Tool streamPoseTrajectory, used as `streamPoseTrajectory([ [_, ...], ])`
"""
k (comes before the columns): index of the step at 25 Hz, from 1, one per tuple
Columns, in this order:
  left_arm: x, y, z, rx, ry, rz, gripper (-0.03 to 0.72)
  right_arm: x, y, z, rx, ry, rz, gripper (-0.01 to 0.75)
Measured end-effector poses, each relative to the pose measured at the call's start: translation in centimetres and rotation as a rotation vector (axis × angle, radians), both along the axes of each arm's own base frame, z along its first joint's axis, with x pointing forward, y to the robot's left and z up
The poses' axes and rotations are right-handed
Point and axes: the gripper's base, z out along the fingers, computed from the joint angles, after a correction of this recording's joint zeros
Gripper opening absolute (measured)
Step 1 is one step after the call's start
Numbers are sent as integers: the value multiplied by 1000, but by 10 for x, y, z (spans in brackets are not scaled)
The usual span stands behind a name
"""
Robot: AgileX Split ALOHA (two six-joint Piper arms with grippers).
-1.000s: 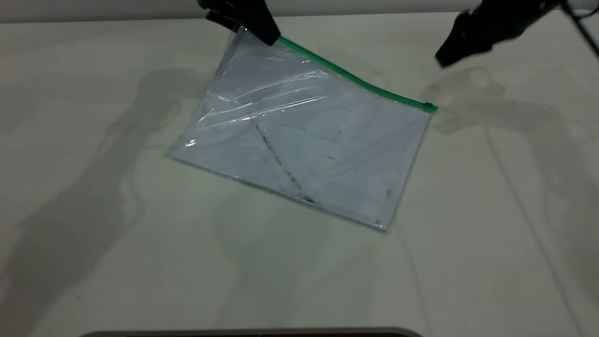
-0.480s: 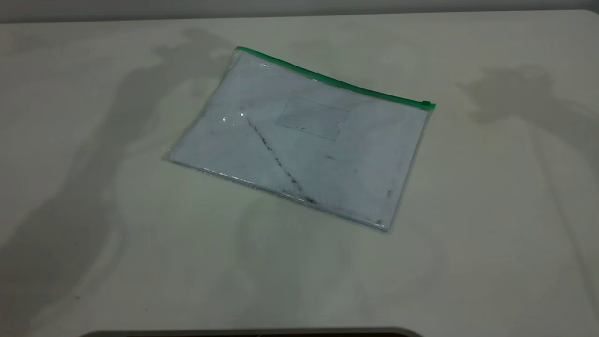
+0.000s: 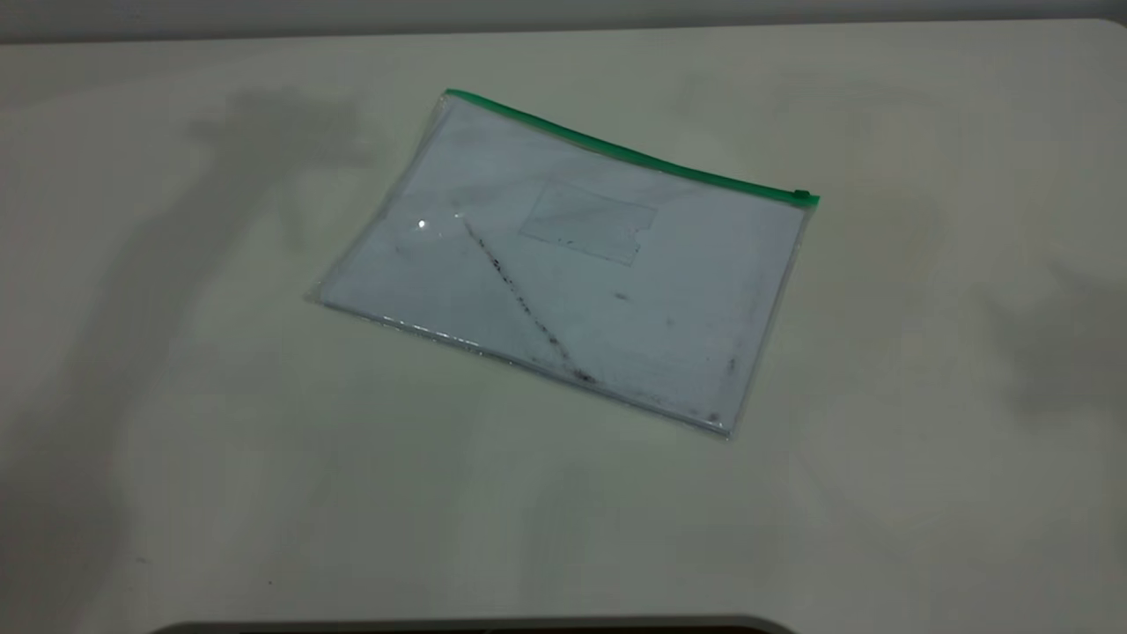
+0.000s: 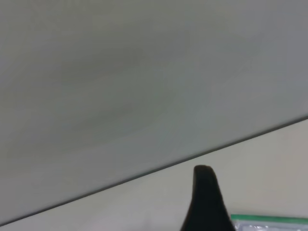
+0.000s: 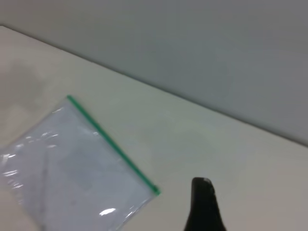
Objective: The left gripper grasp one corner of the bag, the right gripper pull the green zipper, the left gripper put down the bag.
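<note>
The bag (image 3: 563, 264) lies flat on the tabletop (image 3: 176, 440), a little to the far side of the middle, turned so that its long edges run from far left to near right. The green zipper (image 3: 629, 154) runs along its far long edge, and the small green slider tab (image 3: 802, 195) sits at the right end of this strip, at the right far corner of the bag (image 3: 810, 201). Through the clear plastic one can see the white sheet, a dark diagonal smudge (image 3: 524, 304) and a small rectangular pocket (image 3: 588, 222). One second ago the left tool held the far left corner lifted and the plastic was wrinkled; now this corner (image 3: 451, 95) is down and the bag is smooth, in the same place as half a second ago. In the exterior view no arm is visible now, only soft shadows on the tabletop, and these have moved outward and become weaker since half a second ago. In the left wrist view one black finger (image 4: 206, 202) of the left tool appears above the tabletop, with a short piece of the green zipper (image 4: 269, 220) just beside it; it holds nothing that I can see, but how far it is open I cannot tell. In the right wrist view one black finger (image 5: 203, 204) of the right tool is apart from the bag (image 5: 72, 163), near the zipper's slider end (image 5: 155, 191), and its opening I cannot tell either.
</note>
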Motion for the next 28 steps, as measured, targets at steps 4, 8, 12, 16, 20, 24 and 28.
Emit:
streamPoseTrajectory([
  [4, -40, 9, 22, 9, 41, 0, 588, -56, 13, 17, 23, 17, 28, 580],
  [8, -95, 20, 30, 24, 110, 2, 588, -103, 22, 12, 34, -9, 31, 580],
  [12, -163, 35, 33, 31, 145, 3, 588, -151, 33, -17, 65, -21, 48, 580],
  [16, -239, 53, 24, 39, 141, 14, 588, -187, 42, -55, 97, -26, 61, 580],
  [20, -311, 74, 5, 60, 102, 79, 588, -201, 45, -90, 110, 3, 57, 580],
  [24, -376, 94, -22, 52, 26, 150, 588, -214, 47, -111, 104, 0, 55, 580],
  [28, -433, 110, -51, 12, -87, 198, 588, -229, 48, -125, 81, -39, 47, 580],
])
